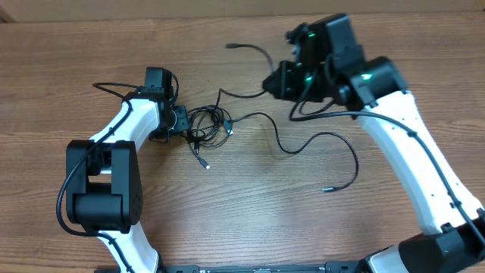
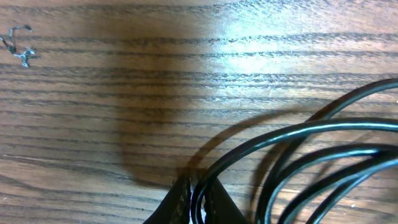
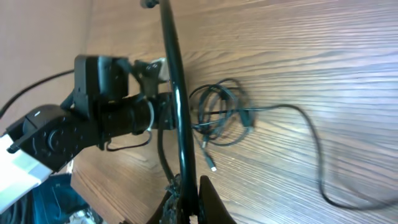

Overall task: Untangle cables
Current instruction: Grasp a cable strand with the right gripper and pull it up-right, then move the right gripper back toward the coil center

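Cables (image 1: 208,125): thin black cords with small plugs at the ends. Knot of tangled loops lies flat mid-bench (image 1: 76,45), one plug (image 1: 204,163) trailing just below it. One loop pinched in jaws of left gripper (image 2: 193,202). Long loose strand (image 1: 318,138) snakes right from the knot, ending in a plug (image 1: 327,189). Another strand (image 3: 177,93) runs slack from jaws of right gripper (image 3: 186,196)
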